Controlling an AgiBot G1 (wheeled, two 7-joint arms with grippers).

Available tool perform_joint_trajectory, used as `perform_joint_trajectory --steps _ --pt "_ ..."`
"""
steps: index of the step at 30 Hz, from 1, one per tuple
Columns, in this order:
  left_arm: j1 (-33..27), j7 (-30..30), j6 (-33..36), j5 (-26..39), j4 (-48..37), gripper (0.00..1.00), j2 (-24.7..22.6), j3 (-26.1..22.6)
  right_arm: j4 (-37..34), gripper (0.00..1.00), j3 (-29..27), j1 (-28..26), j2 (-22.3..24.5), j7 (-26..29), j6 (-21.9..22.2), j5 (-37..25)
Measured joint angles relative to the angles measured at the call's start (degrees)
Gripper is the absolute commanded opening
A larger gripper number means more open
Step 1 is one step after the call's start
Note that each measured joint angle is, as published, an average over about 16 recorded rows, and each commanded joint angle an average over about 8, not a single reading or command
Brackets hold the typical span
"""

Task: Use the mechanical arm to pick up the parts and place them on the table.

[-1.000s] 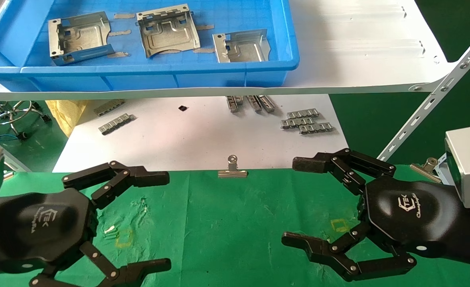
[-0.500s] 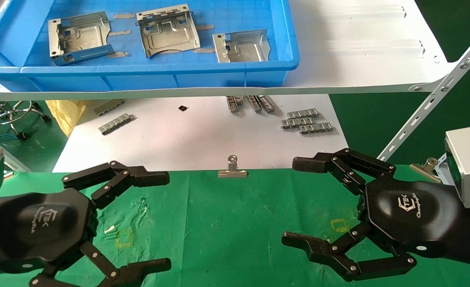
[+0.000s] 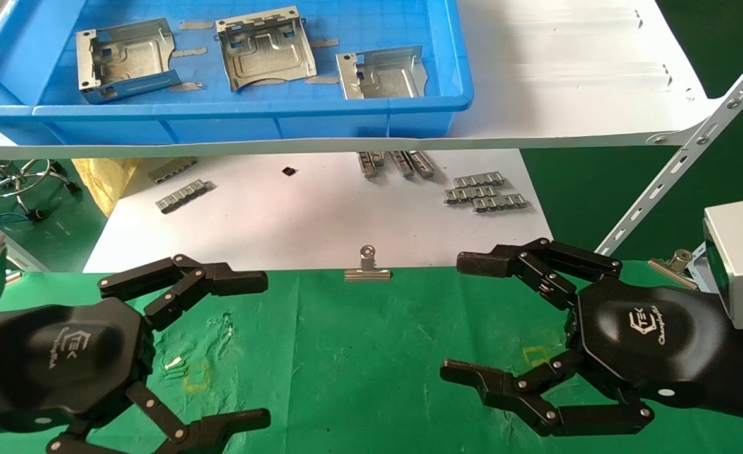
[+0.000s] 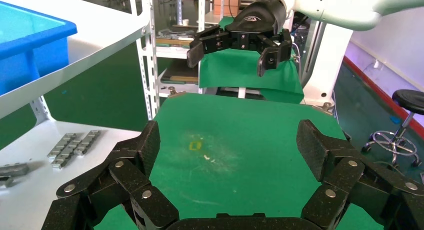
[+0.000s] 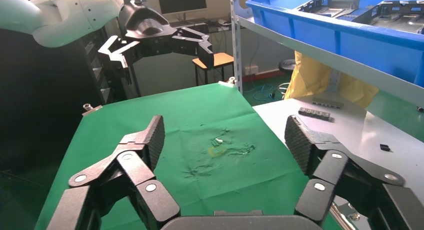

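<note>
Bench [image 3: 371,353] at 6 o'clock carries no parts yet; you're still at the reach step. Bin [image 3: 220,123] at 12 holds three parts [image 3: 264,47]. Left gripper [image 3: 210,347] at 7 and right gripper [image 3: 504,321] at 4 hover, jaws wide, holding nothing. Next: close the right jaws further.

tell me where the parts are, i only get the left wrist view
Observer: Three parts lie side by side in the blue bin on the shelf; none are on the table.
Operator: which is closest to the bin's front rim
Observer: The right one, by the front right corner.
Operator: anything on the table's far edge
Observer: One binder clip, about midway between the left gripper and the right gripper.
</note>
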State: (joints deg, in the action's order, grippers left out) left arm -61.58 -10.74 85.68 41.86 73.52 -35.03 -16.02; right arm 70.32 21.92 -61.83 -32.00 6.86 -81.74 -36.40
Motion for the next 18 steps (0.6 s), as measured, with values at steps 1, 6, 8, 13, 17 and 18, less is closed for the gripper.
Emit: perform_joint_trajectory --steps 1,6,8,13,17,18 --pt "0.0 0.0 0.0 0.0 0.0 1.00 0.0 0.0 0.0 0.00 0.0 0.0 0.0 0.0 0.0 0.0" --pt "0.0 0.0 0.0 0.0 0.0 1.00 0.0 0.0 0.0 0.00 0.0 0.0 0.0 0.0 0.0 0.0" --pt "0.0 0.0 0.0 0.0 0.0 1.00 0.0 0.0 0.0 0.00 0.0 0.0 0.0 0.0 0.0 0.0" --pt "0.0 0.0 0.0 0.0 0.0 1.00 0.0 0.0 0.0 0.00 0.0 0.0 0.0 0.0 0.0 0.0" --pt "0.0 0.0 0.0 0.0 0.0 1.00 0.0 0.0 0.0 0.00 0.0 0.0 0.0 0.0 0.0 0.0" --pt "0.0 0.0 0.0 0.0 0.0 1.00 0.0 0.0 0.0 0.00 0.0 0.0 0.0 0.0 0.0 0.0"
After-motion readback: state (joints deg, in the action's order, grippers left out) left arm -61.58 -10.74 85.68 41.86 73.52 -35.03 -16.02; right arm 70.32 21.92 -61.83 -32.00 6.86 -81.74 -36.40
